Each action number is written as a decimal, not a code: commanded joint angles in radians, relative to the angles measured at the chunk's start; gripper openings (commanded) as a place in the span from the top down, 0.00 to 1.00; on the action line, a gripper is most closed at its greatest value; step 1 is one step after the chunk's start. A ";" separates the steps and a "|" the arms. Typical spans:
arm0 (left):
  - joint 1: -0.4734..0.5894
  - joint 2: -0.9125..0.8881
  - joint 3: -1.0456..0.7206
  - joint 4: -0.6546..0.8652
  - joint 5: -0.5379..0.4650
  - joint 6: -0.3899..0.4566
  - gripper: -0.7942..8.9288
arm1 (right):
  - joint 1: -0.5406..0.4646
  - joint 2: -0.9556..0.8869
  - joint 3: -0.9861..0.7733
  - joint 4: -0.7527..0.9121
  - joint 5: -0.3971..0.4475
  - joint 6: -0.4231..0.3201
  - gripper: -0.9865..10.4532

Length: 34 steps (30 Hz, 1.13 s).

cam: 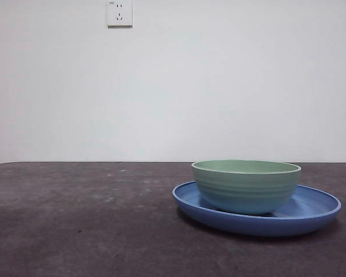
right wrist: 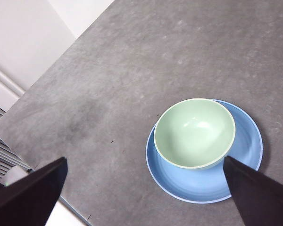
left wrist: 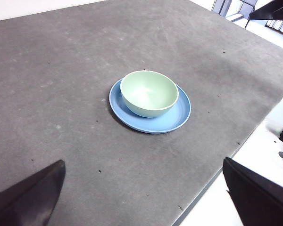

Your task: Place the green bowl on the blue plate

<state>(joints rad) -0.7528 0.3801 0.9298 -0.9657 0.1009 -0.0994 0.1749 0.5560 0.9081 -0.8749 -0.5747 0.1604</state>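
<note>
One green bowl (cam: 245, 186) is in view — a single pale mint piece with ridges around its outside, seen in the front view and in both wrist views (left wrist: 149, 92) (right wrist: 195, 133). One blue plate (cam: 311, 209) is there as well, wide and shallow, also seen from all three cameras (left wrist: 179, 115) (right wrist: 247, 155). That makes two pieces of tableware in all. There is one table (cam: 75, 219), grey and matte. On the wall behind hangs one white socket (cam: 119, 12). Two grippers show — the left gripper (left wrist: 141, 197) and the right gripper (right wrist: 146, 195) — each with two black jaws, four jaws altogether.
</note>
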 commanded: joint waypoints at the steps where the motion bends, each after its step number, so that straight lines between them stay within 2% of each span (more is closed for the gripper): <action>1: -0.006 0.004 0.010 0.014 -0.004 -0.011 0.37 | 0.002 0.003 0.016 0.014 0.008 0.016 0.38; 7: -0.006 0.004 0.010 0.016 -0.004 -0.010 0.37 | 0.002 0.020 0.016 -0.031 0.073 0.053 0.39; 13: -0.006 0.004 0.010 0.016 -0.004 -0.010 0.37 | 0.002 0.159 0.016 -0.107 0.104 0.055 0.39; 21: -0.006 0.004 0.010 0.016 -0.004 -0.010 0.37 | -0.035 0.434 0.016 -0.032 0.103 -0.060 0.41; 24: -0.006 0.004 0.010 0.016 -0.003 -0.010 0.37 | -0.074 0.537 0.016 0.022 0.090 -0.091 0.41; 28: -0.006 0.004 0.010 0.016 -0.004 -0.010 0.37 | -0.128 0.673 0.016 0.125 0.006 -0.117 0.46; 31: -0.006 0.004 0.010 0.016 -0.004 -0.010 0.37 | -0.164 0.756 0.016 0.206 -0.058 -0.112 0.49; 34: -0.006 0.004 0.010 0.016 -0.004 -0.010 0.37 | -0.193 0.822 0.016 0.256 -0.071 -0.113 0.52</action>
<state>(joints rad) -0.7528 0.3801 0.9298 -0.9611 0.1009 -0.1028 -0.0128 1.3552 0.9085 -0.6270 -0.6388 0.0639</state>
